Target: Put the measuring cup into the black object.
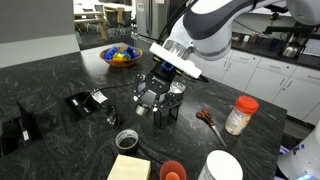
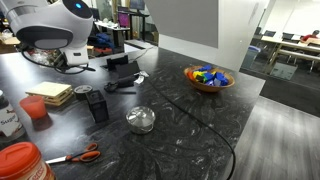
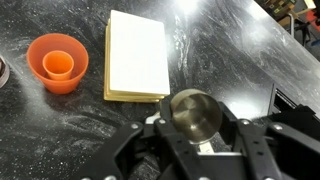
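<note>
In an exterior view the camera looks across the counter [image 1: 40,75] from mid-distance, bowl [image 1: 121,56] at 11 o'clock. In an exterior view from another side, the bowl [image 2: 208,77] is at 2 o'clock. The wrist view looks down at a slant, close. All three share the pad [image 3: 137,55] and orange cup [image 3: 58,62].

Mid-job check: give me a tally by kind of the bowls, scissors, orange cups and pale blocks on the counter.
Bowl, holding coloured pieces: 1
Scissors, red handles: 1
Orange cup: 1 (it is unclear whether a smaller one is nested inside)
Pale block: 1
Total: 4
</note>
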